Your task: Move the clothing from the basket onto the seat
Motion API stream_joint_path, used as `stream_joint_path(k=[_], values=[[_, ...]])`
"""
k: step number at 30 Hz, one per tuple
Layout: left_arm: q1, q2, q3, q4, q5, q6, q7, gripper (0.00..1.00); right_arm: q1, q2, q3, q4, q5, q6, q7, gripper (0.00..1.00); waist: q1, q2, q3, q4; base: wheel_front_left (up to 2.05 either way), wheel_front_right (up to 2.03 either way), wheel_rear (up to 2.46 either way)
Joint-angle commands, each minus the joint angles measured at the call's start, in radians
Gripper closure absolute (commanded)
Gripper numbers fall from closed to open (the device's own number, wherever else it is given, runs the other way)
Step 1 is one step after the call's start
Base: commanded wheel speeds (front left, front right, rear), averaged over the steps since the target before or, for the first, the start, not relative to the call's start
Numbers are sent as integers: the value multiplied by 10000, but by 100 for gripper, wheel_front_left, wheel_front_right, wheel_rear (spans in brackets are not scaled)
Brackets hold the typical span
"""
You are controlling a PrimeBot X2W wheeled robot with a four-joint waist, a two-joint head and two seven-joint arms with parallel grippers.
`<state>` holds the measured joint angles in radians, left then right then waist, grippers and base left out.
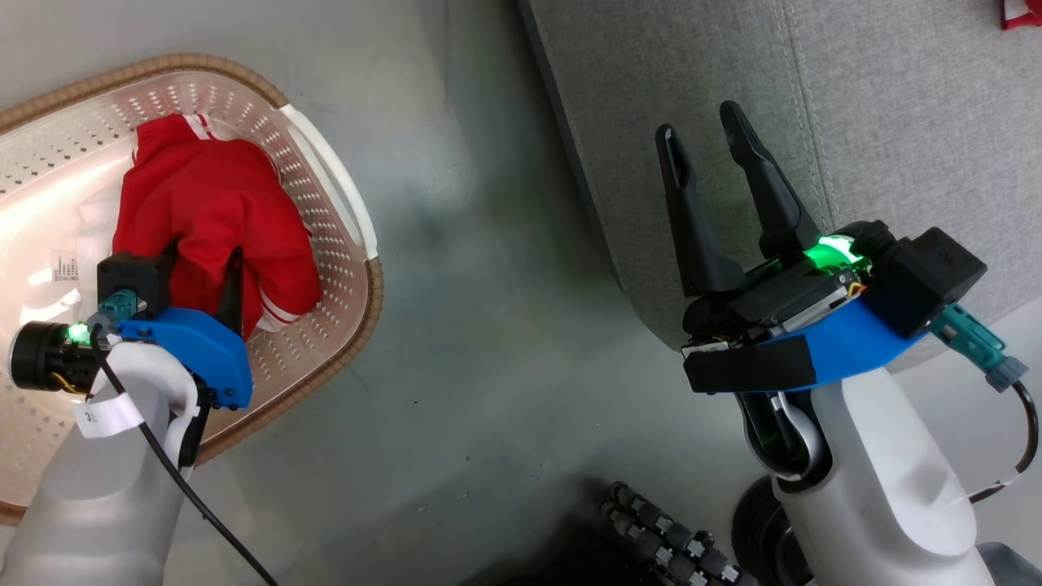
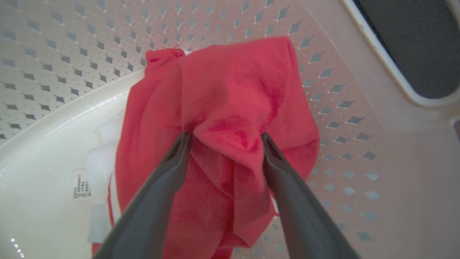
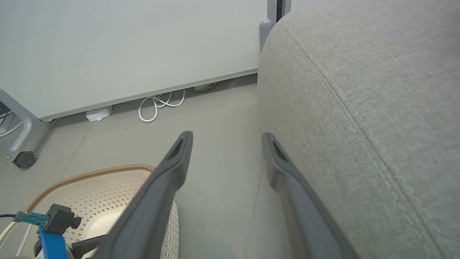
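The bright-red soft garment (image 1: 213, 213) with thin white stripes at its trim sits bunched inside the cream-white perforated plastic basket (image 1: 346, 260) with the brown woven-look rim, heaped against the wall beside the white side handle (image 1: 330, 167). A barcode sticker (image 2: 82, 184) shows on the basket's bare bottom just beside the cloth.

Down into it goes the left gripper (image 2: 225, 135) - its two long dark fingers stand spread wide, tips pressed into the cloth, and a ridge of red fabric bulges up between them. The jaws are fully apart, so nothing is pinched; the garment rests in the basket, not lifted.

Over on the other side, the right gripper (image 1: 698, 122) hangs above the rounded edge of the large grey fabric-upholstered seat cushion (image 1: 895, 122), fingers wide apart with nothing between them. In the right wrist view those fingers frame the floor, with the cushion's seam line running just beside one of them.

A second piece of red cloth (image 1: 1022, 15) with white trim lies on the seat at the far corner of the head view - well apart from both grippers.

Between basket and seat runs a bare strip of glossy grey floor (image 1: 488, 325). Beyond it, a looped white cable (image 3: 158, 104) lies at the foot of a pale wall panel (image 3: 125, 46), and a small caster wheel (image 3: 23, 159) stands near it.
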<state>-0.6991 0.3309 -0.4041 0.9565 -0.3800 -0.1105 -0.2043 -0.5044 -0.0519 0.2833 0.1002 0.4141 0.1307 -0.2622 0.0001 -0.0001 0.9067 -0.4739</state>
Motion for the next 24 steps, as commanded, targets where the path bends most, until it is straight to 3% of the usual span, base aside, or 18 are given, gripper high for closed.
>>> stream_joint_path(k=[1,12,13,14,15,16,24], values=[[-204,-23,-28,125,-4,37,64,0,108,26,-30,-88,22,1,-40,0,-1,1,32,25,0,0,0],[-669,-165,-208,804,16,45,86,0,204,25,-93,-189,13,1,-39,0,-1,1,169,119,0,0,0],[-717,-190,-232,876,15,44,106,10,208,25,-98,-190,10,1,-39,0,-1,1,175,124,0,0,0],[-757,-209,-255,935,18,42,107,52,209,25,-100,-191,16,1,-39,0,-1,1,179,129,0,0,0],[-796,-222,-284,992,29,39,93,83,207,25,-102,-190,15,1,-39,0,-1,1,183,133,0,0,0],[-834,-235,-313,1047,42,36,69,100,205,25,-96,-188,15,1,-39,0,-1,1,186,136,0,0,0],[-978,-312,-493,1346,-51,-73,-127,100,168,25,-37,-189,-28,1,-39,0,-1,1,141,115,0,0,0]])
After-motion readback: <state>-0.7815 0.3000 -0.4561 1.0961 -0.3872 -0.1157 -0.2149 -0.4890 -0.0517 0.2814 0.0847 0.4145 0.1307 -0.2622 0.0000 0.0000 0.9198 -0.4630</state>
